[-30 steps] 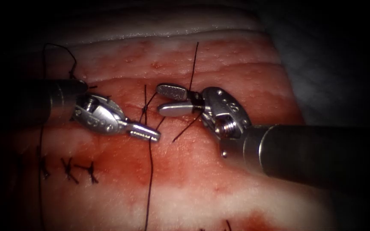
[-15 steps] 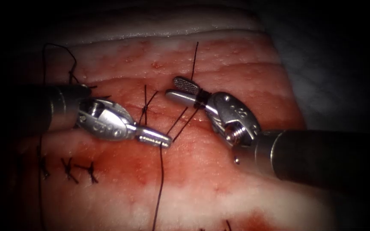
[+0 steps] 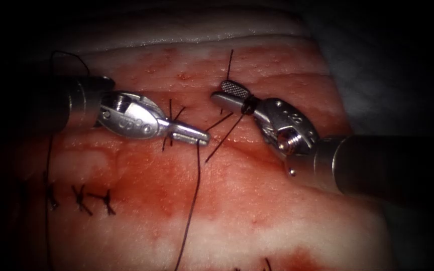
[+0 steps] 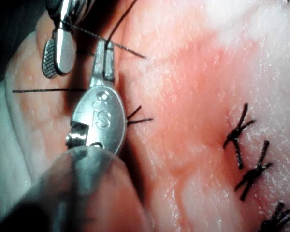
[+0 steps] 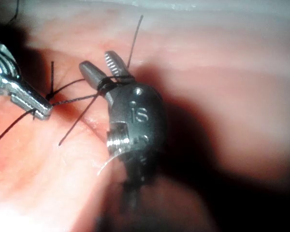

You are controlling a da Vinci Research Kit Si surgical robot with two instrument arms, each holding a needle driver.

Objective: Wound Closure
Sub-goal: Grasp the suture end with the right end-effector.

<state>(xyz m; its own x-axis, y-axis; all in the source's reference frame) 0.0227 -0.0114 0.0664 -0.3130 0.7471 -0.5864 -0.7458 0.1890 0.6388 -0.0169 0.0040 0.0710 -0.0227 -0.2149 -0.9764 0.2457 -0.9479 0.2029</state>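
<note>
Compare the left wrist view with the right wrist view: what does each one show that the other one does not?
Left wrist view: three finished stitches in a row on the tissue, off to one side of the left tool. Right wrist view: the thread wound around the base of the right tool, whose open jaws grip nothing, and that tool's wrist. Both: the left tool with its jaws shut on the thread, and a ridged jaw of the right tool close by.
</note>
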